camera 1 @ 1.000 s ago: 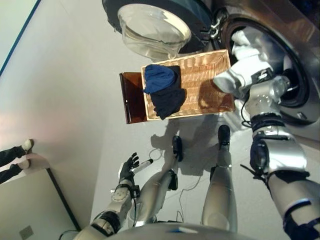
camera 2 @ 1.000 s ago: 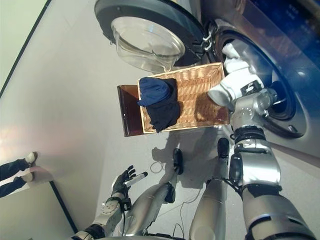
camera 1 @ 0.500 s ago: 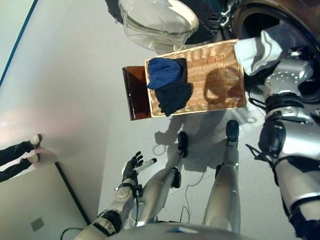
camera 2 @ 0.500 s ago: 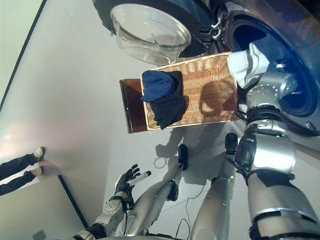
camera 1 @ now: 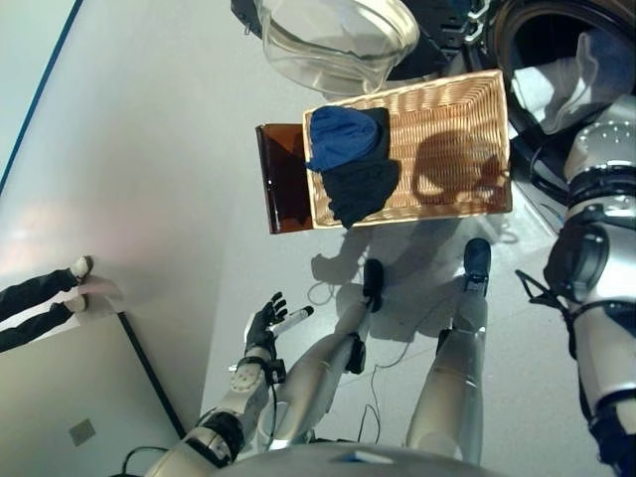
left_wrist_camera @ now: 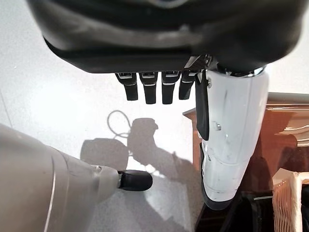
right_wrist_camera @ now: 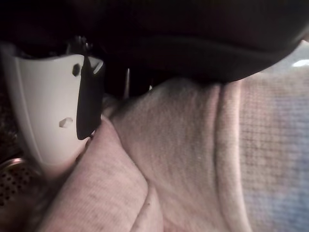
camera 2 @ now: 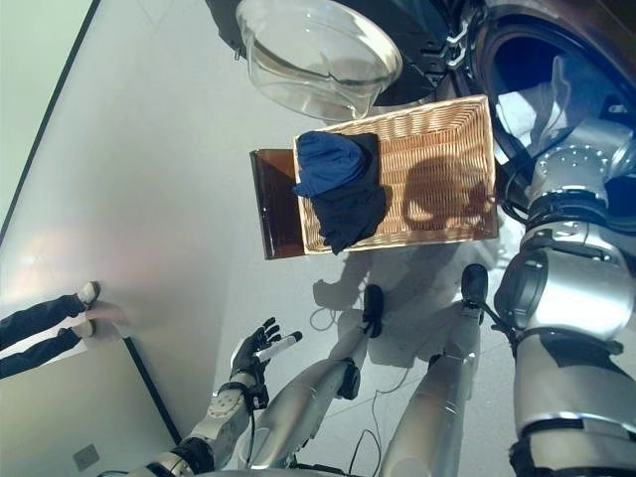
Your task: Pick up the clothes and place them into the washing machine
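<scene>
- Pale grey floor (camera 1: 149, 149); front-loading steel washing machine (camera 2: 596, 40) at upper right, door open.
- Right hand (right_wrist_camera: 53, 111) pinches a white knitted garment (camera 2: 532, 104) at the drum mouth.
- Left hand (camera 1: 263, 323) hangs idle, fingers spread.
- Risk: released shallow, cloth drapes over the rim and falls out.
- Blue and dark clothes (camera 1: 348, 164) wait in the woven wicker basket (camera 1: 467, 99).
- Since a second ago, the garment has gone slightly further into the opening.

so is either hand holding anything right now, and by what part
The right hand grips a white garment by a bunched fold, inside the washing machine opening. The left hand is open and empty.
</scene>
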